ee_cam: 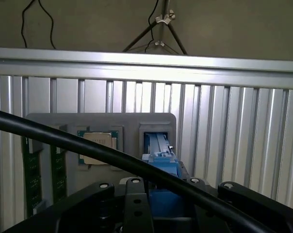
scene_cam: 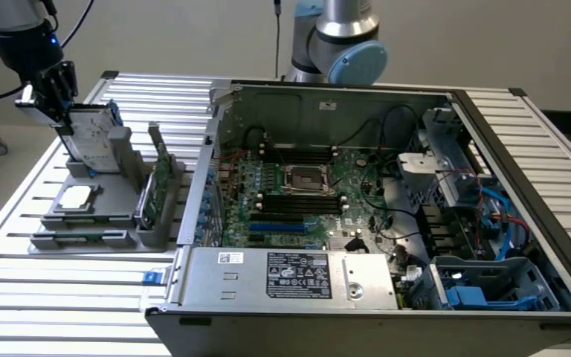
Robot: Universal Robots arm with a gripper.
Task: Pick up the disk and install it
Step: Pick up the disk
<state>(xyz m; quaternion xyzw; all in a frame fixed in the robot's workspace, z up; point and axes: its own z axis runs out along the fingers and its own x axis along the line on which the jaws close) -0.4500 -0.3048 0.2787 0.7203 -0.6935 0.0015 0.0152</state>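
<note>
One gripper (scene_cam: 65,119) | apparently clamped on disk (scene_cam: 92,145) top edge | disk upright in holder (scene_cam: 127,145)

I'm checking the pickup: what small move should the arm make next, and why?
Probably a short straight lift: the gripper sits at the top edge of the disk, which stands upright in the grey holder, so pulling sideways could jam it.

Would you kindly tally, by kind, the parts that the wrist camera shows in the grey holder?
Disk: 1
Silver square chip: 1
Green circuit cards: 2
Total: 4
</note>
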